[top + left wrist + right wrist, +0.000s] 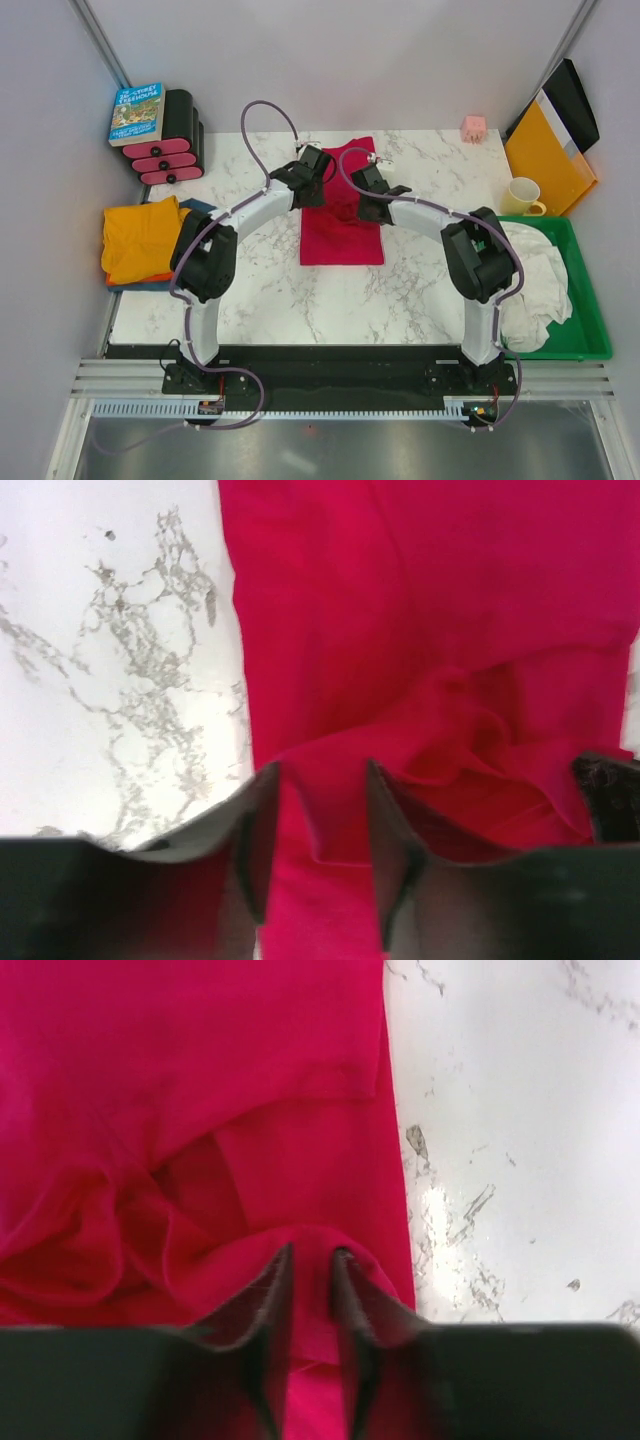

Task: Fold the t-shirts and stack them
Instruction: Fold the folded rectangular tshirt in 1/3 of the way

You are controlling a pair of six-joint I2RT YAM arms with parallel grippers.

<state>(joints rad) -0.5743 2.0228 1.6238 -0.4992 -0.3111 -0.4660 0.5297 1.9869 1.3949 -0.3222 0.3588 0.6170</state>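
Top view: green tray (590, 310) at right edge holding crumpled white cloth (535, 280); orange t-shirt (140, 238) on dark blue t-shirt (197, 206) at left edge; crimson t-shirt (342, 240) mid-table, both arms bent inward over its far half. Left wrist view: left gripper (318, 780) low over bunched crimson fabric, jaws slightly apart, cloth in the gap. Right wrist view: right gripper (312, 1255) likewise, jaws narrowly apart astride a raised fold.

White-shelled arms (250, 208) with black joints (205, 262), looping purple cables (262, 106) and dark wedge-shaped fingers (255, 835).
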